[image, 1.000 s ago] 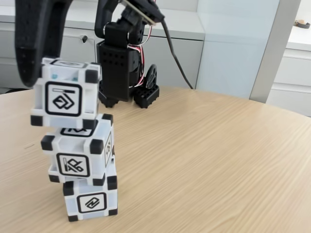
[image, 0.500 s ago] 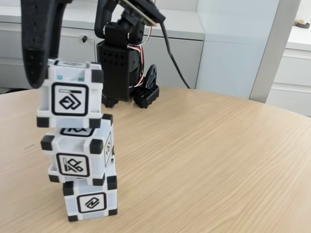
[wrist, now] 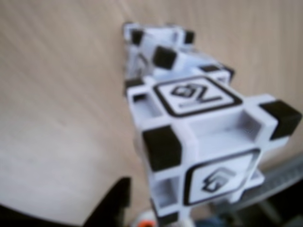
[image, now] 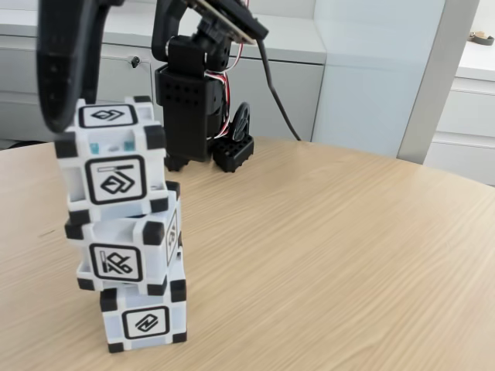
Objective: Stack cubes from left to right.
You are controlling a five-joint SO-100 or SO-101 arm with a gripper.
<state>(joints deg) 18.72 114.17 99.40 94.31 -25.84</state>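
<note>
Table: pale wood table (image: 325, 255); stack at lower left
Top cube (image: 116, 166): level on middle cube (image: 124, 247), seated
Gripper (wrist: 156, 220): jaws apparently open, top cube released; hard to confirm

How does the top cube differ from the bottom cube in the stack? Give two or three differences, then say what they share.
The top cube sits level on the middle cube; the bottom cube rests flat on the table. The top cube's front symbol differs from the bottom cube's. In the fixed view the top cube lies further left, overhanging; the bottom cube sits further right. Both are white with black corners and black-framed symbols.
</note>
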